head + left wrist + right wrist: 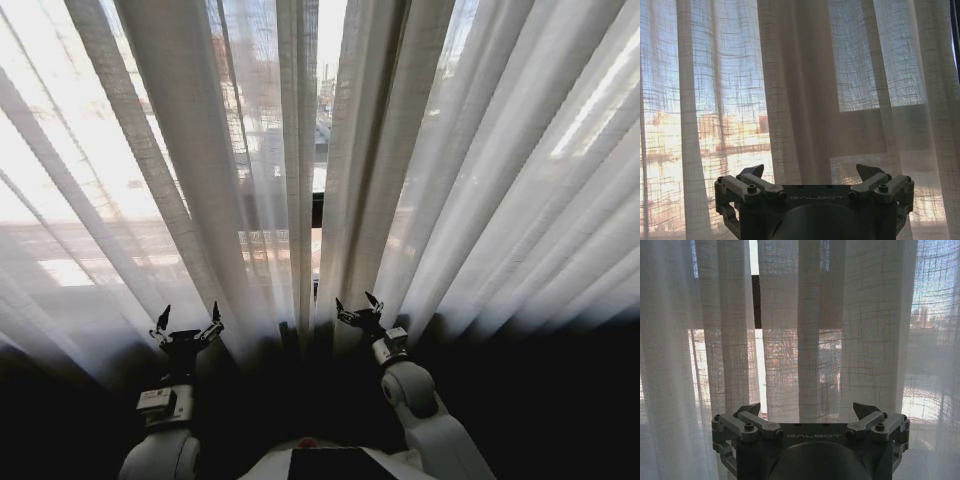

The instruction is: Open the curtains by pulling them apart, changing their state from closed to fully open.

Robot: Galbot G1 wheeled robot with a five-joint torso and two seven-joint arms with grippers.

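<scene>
The curtains hang closed as two sheer white pleated panels, a left panel (170, 170) and a right panel (480, 190), meeting at a narrow gap in the middle. My left gripper (187, 322) is open, low before the left panel, with nothing between its fingers. In the left wrist view the left gripper (812, 172) faces a thick pleat (800, 100). My right gripper (359, 306) is open at the foot of the right panel's inner edge. In the right wrist view the right gripper (810, 411) points at pleats (815, 330) beside the gap, apart from the fabric.
A dark window frame bar (317, 208) shows through the slit between the panels and also appears in the right wrist view as a dark bar (756, 300). Bright buildings lie outside the glass. The floor below the curtains is dark.
</scene>
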